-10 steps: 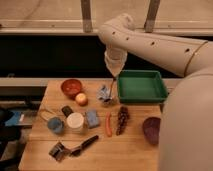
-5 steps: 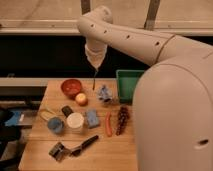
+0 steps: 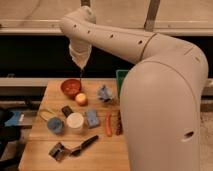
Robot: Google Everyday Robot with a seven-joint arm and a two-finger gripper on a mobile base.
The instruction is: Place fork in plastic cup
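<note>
The small blue plastic cup (image 3: pixel 55 125) stands near the table's left edge, beside a wider white cup (image 3: pixel 75 121). A slim pale utensil that looks like the fork (image 3: pixel 44 114) lies just behind the blue cup. My gripper (image 3: pixel 81 75) hangs pointing down from the cream arm, above the far rim of a red bowl (image 3: pixel 70 87). It is well behind the blue cup and apart from the fork.
A peach-coloured fruit (image 3: pixel 81 98), a crumpled blue thing (image 3: pixel 103 92), a blue sponge (image 3: pixel 92 118), an orange carrot (image 3: pixel 108 125) and a black-handled utensil (image 3: pixel 82 146) lie on the wooden table (image 3: pixel 37 150). A green bin (image 3: pixel 120 82) is partly hidden by my arm.
My arm has swung left. The gripper has moved from beside the green bin to above the red bowl. The arm now covers the table's right side.
</note>
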